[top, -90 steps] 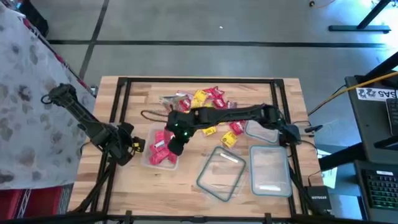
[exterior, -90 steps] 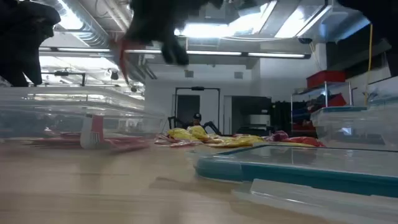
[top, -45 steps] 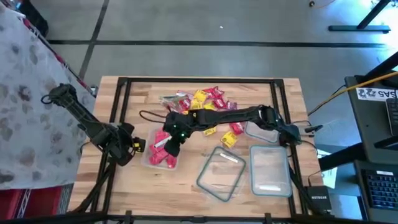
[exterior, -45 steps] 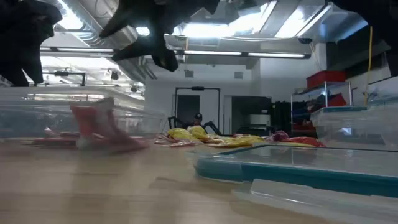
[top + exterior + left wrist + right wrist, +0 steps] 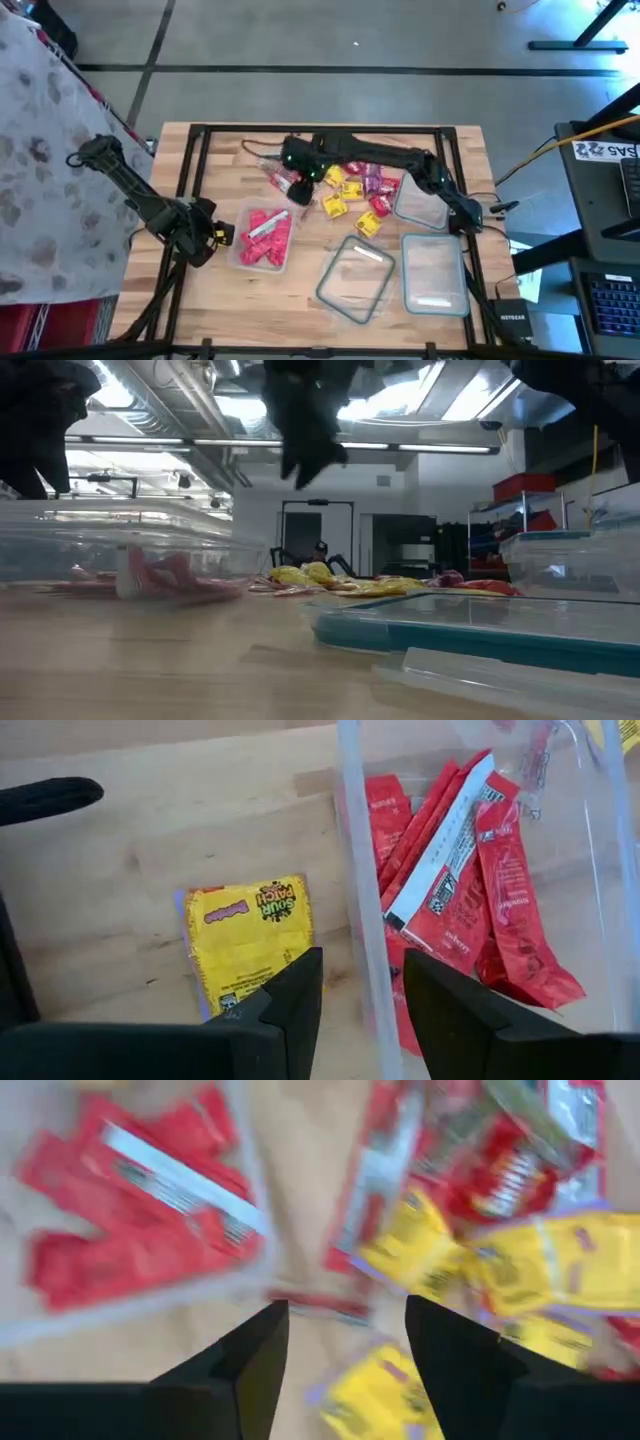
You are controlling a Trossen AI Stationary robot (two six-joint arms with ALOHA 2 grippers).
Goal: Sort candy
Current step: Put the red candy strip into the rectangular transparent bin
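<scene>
I hold right claw [image 5: 296,190] spread, empty, over candy [image 5: 345,180] pile near table [image 5: 440,140] far edge, lined up for next pick. Red pieces sorted in container [image 5: 262,240] toward left edge. Left claw [image 5: 360,995] parked beside it, spread, empty.

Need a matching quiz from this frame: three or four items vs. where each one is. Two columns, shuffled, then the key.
Items
1. red candy packets
2. loose candy pile
3. left gripper
4. right gripper

Places
A. over the left end of the pile, fingers open
B. inside the clear container
C. table's far middle
D. beside that container's left side, open

Pairs: 1-B, 2-C, 3-D, 4-A
</scene>
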